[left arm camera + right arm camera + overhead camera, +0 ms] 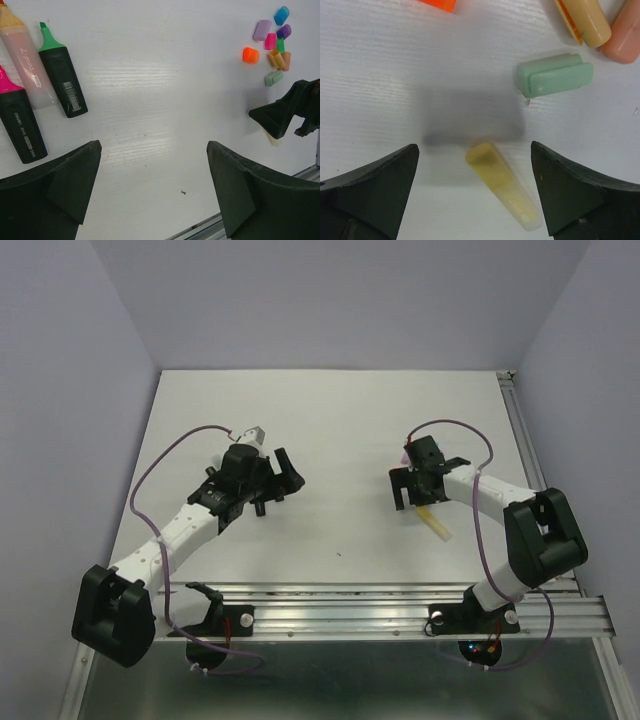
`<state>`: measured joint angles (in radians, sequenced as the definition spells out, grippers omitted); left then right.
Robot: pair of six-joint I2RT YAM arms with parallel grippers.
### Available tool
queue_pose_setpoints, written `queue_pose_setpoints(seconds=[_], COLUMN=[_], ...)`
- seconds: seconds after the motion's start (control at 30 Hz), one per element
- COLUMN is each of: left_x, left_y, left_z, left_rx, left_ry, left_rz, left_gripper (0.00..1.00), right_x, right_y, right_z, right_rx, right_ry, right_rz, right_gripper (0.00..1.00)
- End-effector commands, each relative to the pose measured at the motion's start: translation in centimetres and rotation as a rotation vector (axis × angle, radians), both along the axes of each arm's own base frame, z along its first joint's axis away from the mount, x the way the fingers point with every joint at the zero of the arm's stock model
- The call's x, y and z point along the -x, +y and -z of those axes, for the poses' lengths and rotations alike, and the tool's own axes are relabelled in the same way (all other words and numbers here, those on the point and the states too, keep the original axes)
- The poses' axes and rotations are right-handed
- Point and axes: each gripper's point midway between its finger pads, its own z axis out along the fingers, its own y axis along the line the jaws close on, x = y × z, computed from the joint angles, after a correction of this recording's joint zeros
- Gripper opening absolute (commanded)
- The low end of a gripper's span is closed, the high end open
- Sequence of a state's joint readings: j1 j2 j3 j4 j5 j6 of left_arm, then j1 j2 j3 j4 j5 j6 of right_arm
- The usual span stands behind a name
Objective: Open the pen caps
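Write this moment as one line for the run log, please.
left jaws: open, empty | right jaws: open, above yellow highlighter | pen caps: most off, loosely clustered | three highlighters: uncapped, lying side by side

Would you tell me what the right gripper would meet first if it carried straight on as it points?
Probably the pale yellow highlighter lying on the table between the open fingers of the right gripper, though depth is unclear. The mint green cap lies further off.
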<state>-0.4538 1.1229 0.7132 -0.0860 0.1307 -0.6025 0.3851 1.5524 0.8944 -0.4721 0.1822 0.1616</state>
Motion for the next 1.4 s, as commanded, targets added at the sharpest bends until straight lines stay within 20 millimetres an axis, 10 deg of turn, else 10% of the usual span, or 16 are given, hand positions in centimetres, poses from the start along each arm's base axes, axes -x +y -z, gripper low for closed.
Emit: queue_pose_setpoints(seconds=[0.0,0.33,0.8,1.17,1.37], left_x=[-0.8,-0.9,-0.8,-0.8,0.4], left_y=[-0.8,-0.9,-0.7,-0.8,-2.7], left_z=[-1.4,-1.7,-1.9,-2.1,-2.6], left_rx=[0.021,0.018,0.02,0.026,0.091], left_ry=[-0.058,-0.069,-0.079,-0.084,-0.11], left_rz=[0.035,0.043,0.037,0.044,0.162], left_gripper=[0.99,0.99,0.99,0.99,0.99], right_x=[0.0,1.3,0.9,1.1,0.3], right_y=[0.0,-1.0,-2.1,-1.7,2.4], right_z=[-1.4,-0.3,0.6,0.8,-3.9], right_rx=[-0.005,0.033,0.022,-0.004,-0.273], right_ry=[0.027,0.107,0.145,0.153,-0.017], right_rz=[0.017,0.036,0.063,0.073,0.027], right_gripper=[0.97,0.94,0.41,0.2,0.02])
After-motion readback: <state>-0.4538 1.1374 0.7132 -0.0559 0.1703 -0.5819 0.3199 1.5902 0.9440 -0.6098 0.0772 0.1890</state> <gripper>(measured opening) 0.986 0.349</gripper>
